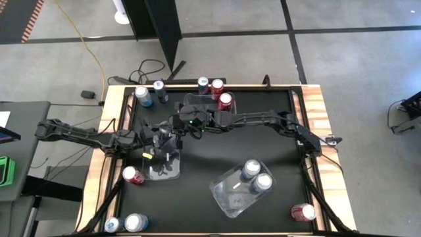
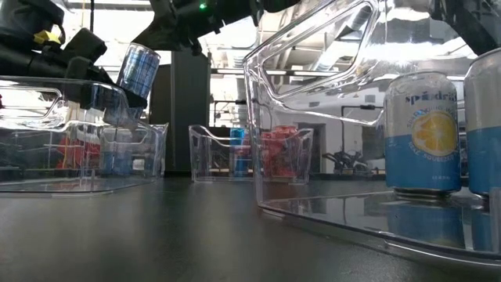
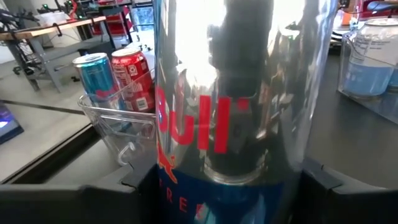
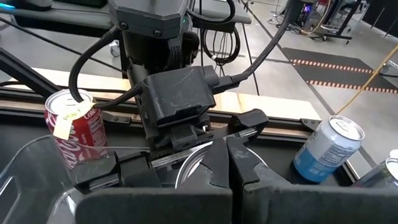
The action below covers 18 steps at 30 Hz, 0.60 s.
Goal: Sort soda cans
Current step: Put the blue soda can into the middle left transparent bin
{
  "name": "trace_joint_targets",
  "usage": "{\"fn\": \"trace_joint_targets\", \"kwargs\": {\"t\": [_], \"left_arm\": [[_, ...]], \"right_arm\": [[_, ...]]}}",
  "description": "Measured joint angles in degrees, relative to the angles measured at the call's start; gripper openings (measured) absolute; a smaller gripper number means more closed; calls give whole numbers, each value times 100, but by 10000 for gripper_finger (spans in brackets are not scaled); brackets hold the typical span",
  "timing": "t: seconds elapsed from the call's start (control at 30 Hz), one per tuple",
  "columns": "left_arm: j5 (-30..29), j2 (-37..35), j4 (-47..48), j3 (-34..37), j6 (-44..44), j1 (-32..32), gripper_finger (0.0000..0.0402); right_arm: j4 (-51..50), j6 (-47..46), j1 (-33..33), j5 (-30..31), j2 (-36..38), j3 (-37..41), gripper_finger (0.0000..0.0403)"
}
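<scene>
From above, the left hand [image 1: 160, 146] hangs over a clear plastic bin [image 1: 164, 168]. At table level it grips a glossy blue-silver cylindrical can [image 2: 138, 69], tilted. The right hand [image 4: 221, 163] is clenched, matte black fingers together.

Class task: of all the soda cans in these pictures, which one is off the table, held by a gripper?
The silver-and-blue Red Bull can, clamped tilted in the left gripper above the small clear bin; every other can stands on the table or in a bin.

clear bins [image 1: 227, 197], black table [image 1: 204, 161]
</scene>
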State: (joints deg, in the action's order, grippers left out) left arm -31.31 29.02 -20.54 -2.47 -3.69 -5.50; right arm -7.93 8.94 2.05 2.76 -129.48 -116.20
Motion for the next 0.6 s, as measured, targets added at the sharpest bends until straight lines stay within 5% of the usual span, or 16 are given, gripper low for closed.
{"fn": "trace_joint_targets", "kwargs": {"t": [0.6], "left_arm": [[-26, 0, 414, -14, 99, -4, 233]], "right_arm": [[-233, -463, -1, -4, -19, 11, 0]]}}
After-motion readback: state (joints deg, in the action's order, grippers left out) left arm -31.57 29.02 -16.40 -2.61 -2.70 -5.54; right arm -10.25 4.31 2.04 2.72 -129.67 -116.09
